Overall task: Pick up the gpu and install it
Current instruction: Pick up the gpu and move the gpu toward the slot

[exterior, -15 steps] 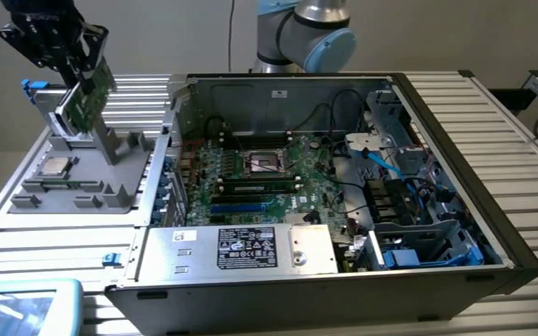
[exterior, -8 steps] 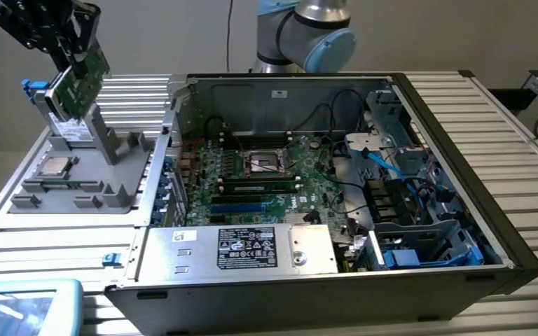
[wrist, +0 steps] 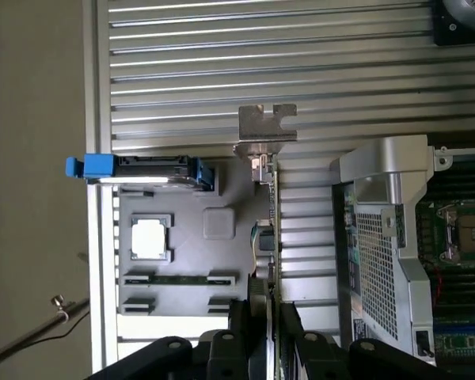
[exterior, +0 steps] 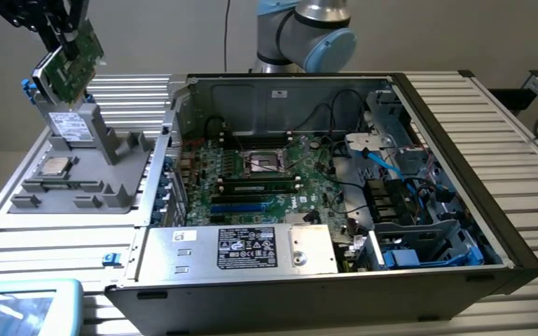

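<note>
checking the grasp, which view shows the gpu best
The exterior view: the gpu shows its green face, held by the gripper above the grey holder. The wrist view sees it edge-on, plus its silver bracket.

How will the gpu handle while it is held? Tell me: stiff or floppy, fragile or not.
Probably stiff: the gpu hangs tilted from the end effector without sagging. Likely light: a thin board, edge-on in the wrist view. Likely fragile: bare circuitry and a thin silver bracket stick out exposed.

Green gpu (exterior: 79,49), grey holder (exterior: 64,187), green motherboard (exterior: 283,183)
</note>
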